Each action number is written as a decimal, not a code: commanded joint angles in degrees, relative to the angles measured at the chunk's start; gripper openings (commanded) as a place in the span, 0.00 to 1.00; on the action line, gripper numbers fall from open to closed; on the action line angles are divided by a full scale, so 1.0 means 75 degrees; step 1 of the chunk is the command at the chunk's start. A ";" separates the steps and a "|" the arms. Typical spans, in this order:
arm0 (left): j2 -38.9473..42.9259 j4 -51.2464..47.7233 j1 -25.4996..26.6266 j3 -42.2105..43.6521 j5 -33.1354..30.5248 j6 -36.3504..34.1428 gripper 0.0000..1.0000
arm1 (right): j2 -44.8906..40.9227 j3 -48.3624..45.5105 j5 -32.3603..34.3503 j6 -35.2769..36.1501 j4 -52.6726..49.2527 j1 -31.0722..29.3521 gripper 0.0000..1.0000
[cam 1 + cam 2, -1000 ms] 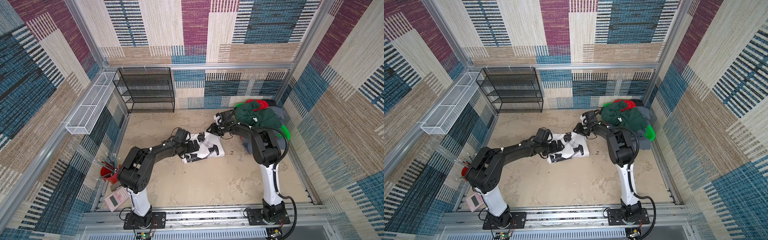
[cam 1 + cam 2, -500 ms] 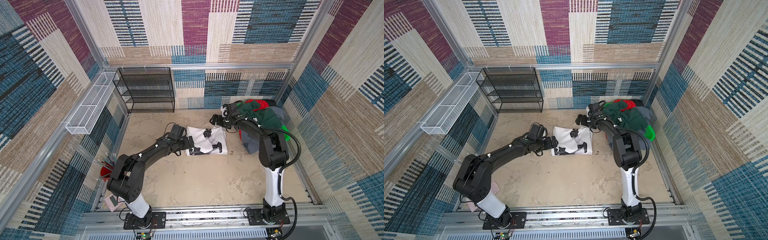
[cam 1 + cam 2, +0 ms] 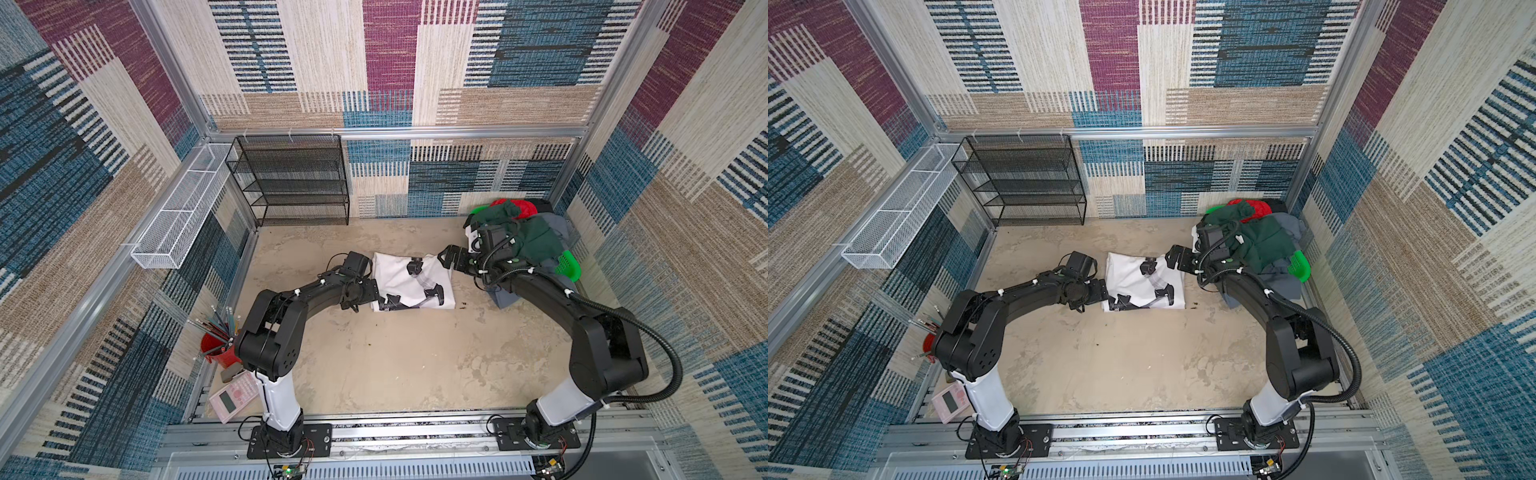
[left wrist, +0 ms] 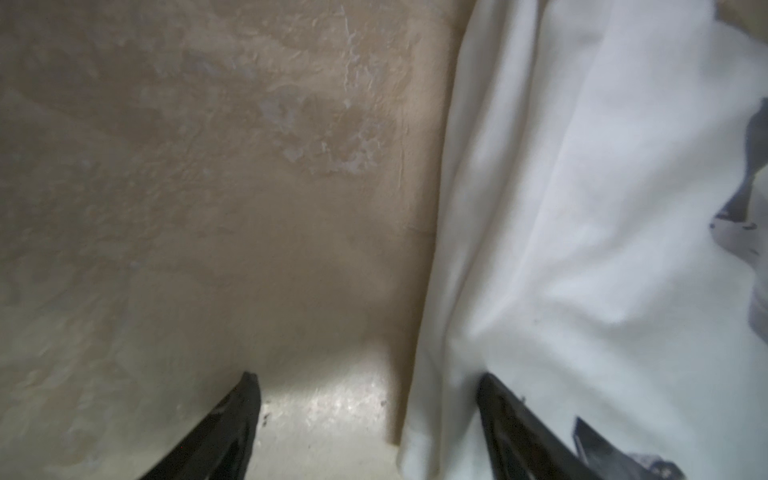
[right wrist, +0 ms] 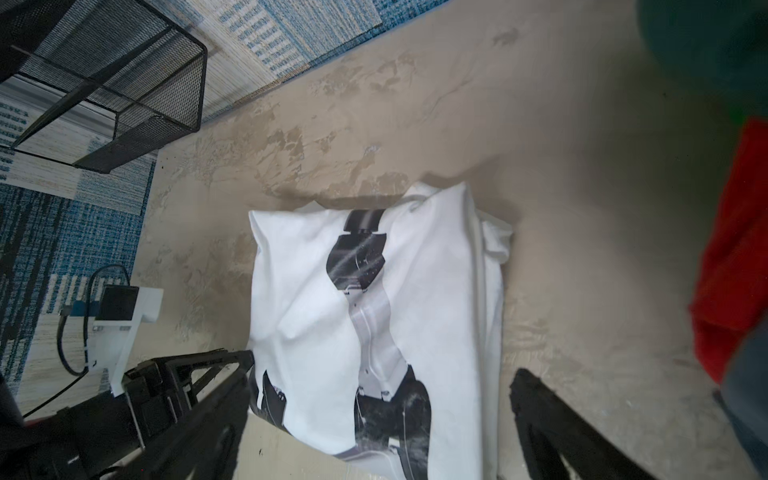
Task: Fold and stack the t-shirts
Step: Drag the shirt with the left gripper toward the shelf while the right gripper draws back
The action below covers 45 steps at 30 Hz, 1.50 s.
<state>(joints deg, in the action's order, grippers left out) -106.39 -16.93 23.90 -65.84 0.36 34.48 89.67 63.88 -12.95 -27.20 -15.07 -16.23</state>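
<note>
A white t-shirt (image 3: 405, 277) (image 3: 1133, 280) with black printed patches lies folded flat mid-table. My left gripper (image 3: 379, 297) (image 3: 1108, 297) is open at the shirt's front left edge. In the left wrist view (image 4: 370, 399) one finger hangs over the white cloth (image 4: 602, 208) and the other over bare table. My right gripper (image 3: 445, 258) (image 3: 1170, 260) hovers open, empty, just off the shirt's back right corner, above the cloth (image 5: 316, 299) in the right wrist view. Dark green (image 3: 534, 239), red (image 3: 517, 206) and grey-blue (image 3: 557, 224) t-shirts are heaped at the back right.
The heap rests on a bright green plastic basket (image 3: 568, 266) against the right wall. A black wire shelf (image 3: 291, 183) stands at the back left, with a white wire basket (image 3: 174, 224) on the left wall. A red pencil cup (image 3: 216, 347) and a pink calculator (image 3: 232, 395) sit front left.
A second ago both grippers were on the bunched shirt; it now lies flat. The right gripper has let go, opened and drawn back right. The left gripper has returned to the front left edge, jaws narrowing.
</note>
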 commanded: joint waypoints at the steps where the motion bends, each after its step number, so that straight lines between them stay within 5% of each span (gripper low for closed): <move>1: -0.0188 0.0146 0.0001 -0.0089 0.0087 -0.0025 0.78 | -0.0382 -0.0419 -0.0046 -0.0270 0.0406 -0.0016 0.99; 13: -0.0904 0.0174 0.0243 -0.0780 0.0371 -0.0090 0.64 | -0.1098 -0.1168 0.0115 -0.0356 0.0252 -0.0016 0.99; 15: -0.1070 -0.0054 0.0302 -0.1045 0.0347 -0.0144 0.53 | -0.1159 -0.1245 0.0154 -0.0363 0.0245 -0.0016 0.99; 18: -0.1342 -0.0191 0.0364 -0.1292 0.0381 -0.0155 0.14 | -0.1267 -0.1420 0.0234 -0.0370 0.0244 -0.0016 0.99; 20: -0.1483 -0.0193 0.0347 -0.1357 0.0477 -0.0108 0.00 | -0.1355 -0.1568 0.0306 -0.0425 0.0269 -0.0016 0.99; 45: -0.1009 -0.3329 -0.1181 -0.3433 -0.2215 -0.2915 0.00 | -0.3380 -0.3569 0.0631 -0.0254 0.1152 -0.0022 0.99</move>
<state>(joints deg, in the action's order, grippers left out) -114.02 -38.39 16.16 -90.80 -11.94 16.23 65.56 37.76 -8.43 -29.65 -9.63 -16.27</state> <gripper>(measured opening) 0.089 0.986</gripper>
